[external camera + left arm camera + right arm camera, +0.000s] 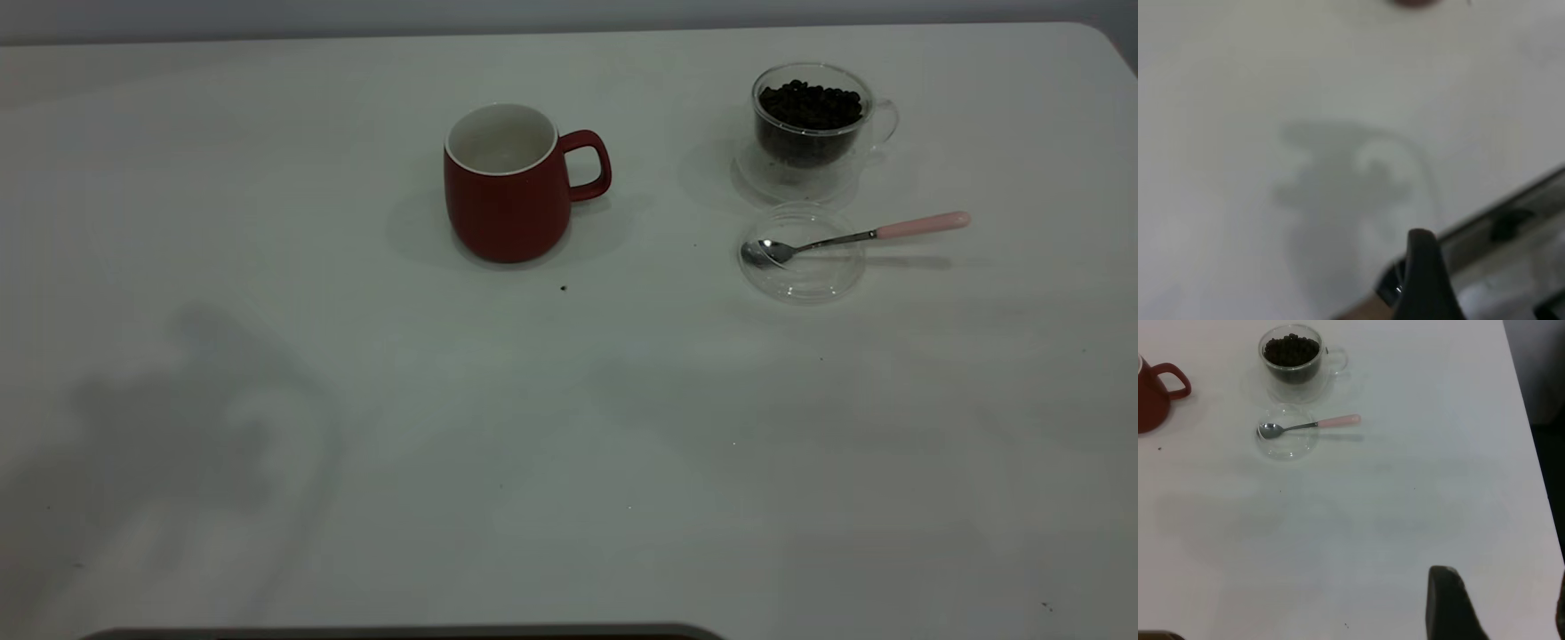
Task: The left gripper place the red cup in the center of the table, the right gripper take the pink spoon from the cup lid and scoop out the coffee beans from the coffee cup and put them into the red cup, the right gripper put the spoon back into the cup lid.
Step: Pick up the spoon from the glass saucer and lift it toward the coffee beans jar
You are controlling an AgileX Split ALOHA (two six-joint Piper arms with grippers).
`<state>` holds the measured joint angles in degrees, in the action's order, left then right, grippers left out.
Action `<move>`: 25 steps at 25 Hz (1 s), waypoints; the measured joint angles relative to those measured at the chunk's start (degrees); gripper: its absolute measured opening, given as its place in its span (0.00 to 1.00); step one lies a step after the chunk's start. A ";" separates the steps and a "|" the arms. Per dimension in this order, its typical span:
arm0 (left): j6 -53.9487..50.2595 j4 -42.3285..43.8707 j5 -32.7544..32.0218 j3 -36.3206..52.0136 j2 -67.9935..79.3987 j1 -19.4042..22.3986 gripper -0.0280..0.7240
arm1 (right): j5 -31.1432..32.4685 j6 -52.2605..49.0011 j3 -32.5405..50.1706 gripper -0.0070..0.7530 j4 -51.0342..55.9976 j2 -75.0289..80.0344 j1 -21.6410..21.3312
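The red cup stands upright on the white table, toward the far middle in the exterior view, its loop handle turned toward the coffee cup. Its white inside looks bare. The coffee cup sits well apart from it, near the table's far right corner, filled nearly to the rim with dark coffee beans.

Just in front of the coffee cup lies the clear cup lid, flat on the table. The pink spoon rests across it — the silver bowl inside the lid, the pink handle reaching out past the rim toward the table's right edge. A tiny dark speck lies on the table just in front of the red cup.

Neither arm shows in the exterior view. In the left wrist view one dark finger of the left gripper hangs above bare table near its edge; its fingers are spread wide. In the right wrist view the right gripper hovers over the table, well apart from the lid — fingers spread, holding nothing.
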<state>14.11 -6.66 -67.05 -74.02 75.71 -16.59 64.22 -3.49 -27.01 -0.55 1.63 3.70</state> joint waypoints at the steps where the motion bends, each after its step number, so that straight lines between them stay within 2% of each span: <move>1: -0.25 -0.16 0.00 3.53 -2.36 0.00 0.82 | 0.00 0.00 0.00 0.56 0.00 0.00 0.00; 8: -2.14 -0.26 0.00 26.75 -15.47 0.00 0.82 | 0.00 0.00 0.00 0.56 0.00 0.00 0.00; 15: -7.97 0.16 4.84 42.30 -27.00 0.00 0.82 | 0.00 0.00 0.00 0.56 0.00 0.00 0.00; 18: -8.38 1.26 4.55 45.80 -32.17 0.00 0.82 | 0.00 0.00 0.00 0.56 0.00 0.00 0.00; 25: -9.04 1.83 4.22 46.09 -46.27 0.00 0.82 | 0.00 0.00 0.00 0.56 0.00 0.00 0.00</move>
<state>5.06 -4.83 -62.83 -27.93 29.43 -16.59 64.22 -3.49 -27.01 -0.55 1.63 3.70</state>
